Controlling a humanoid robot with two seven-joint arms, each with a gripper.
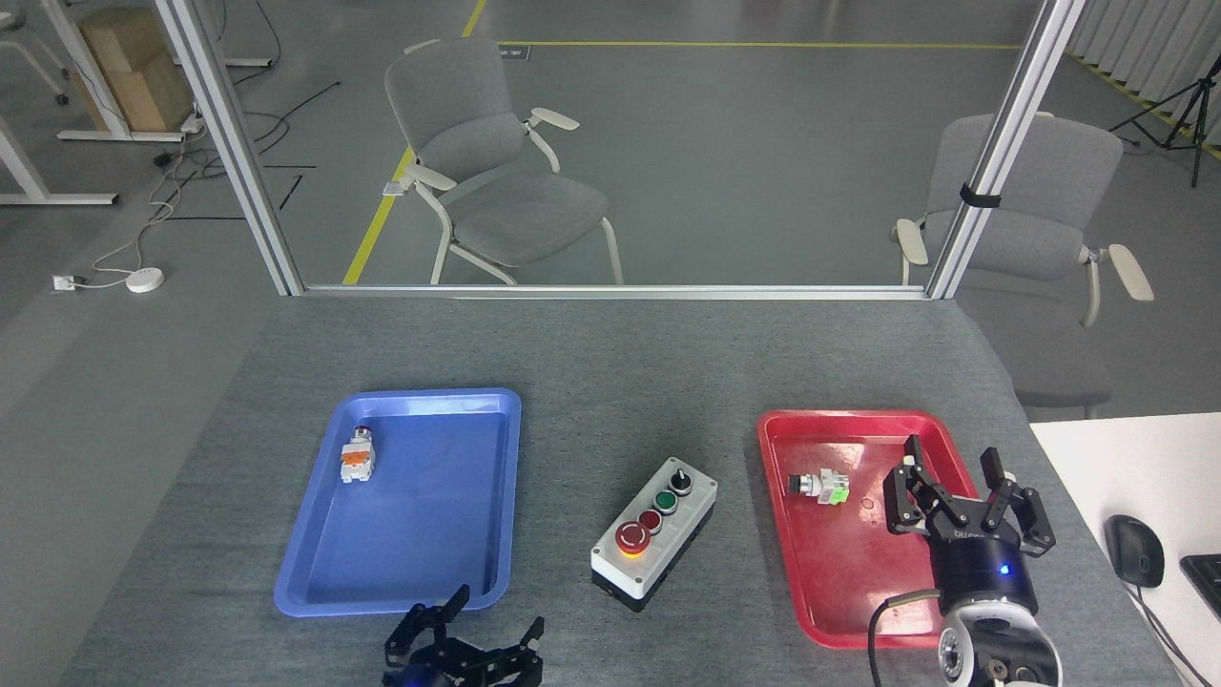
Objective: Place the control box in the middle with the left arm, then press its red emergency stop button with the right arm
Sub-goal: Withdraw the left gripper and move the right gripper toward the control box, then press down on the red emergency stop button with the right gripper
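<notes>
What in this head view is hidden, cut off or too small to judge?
- Left hand: its wrist and arm are cut off by the bottom edge.
- Red tray: its near right part is hidden behind the right hand.
- Control box: any labels are too small to read.
- Keyboard: cut off by the right edge.

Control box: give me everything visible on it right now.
The control box is oblong, with a light-grey lid over a black base, and looks like plastic. A row runs along its top: black knob farthest, green button, small red button, then the red emergency stop button on a yellow ring nearest. It lies flat and diagonal on the grey tabletop between the trays, untouched by either gripper.
</notes>
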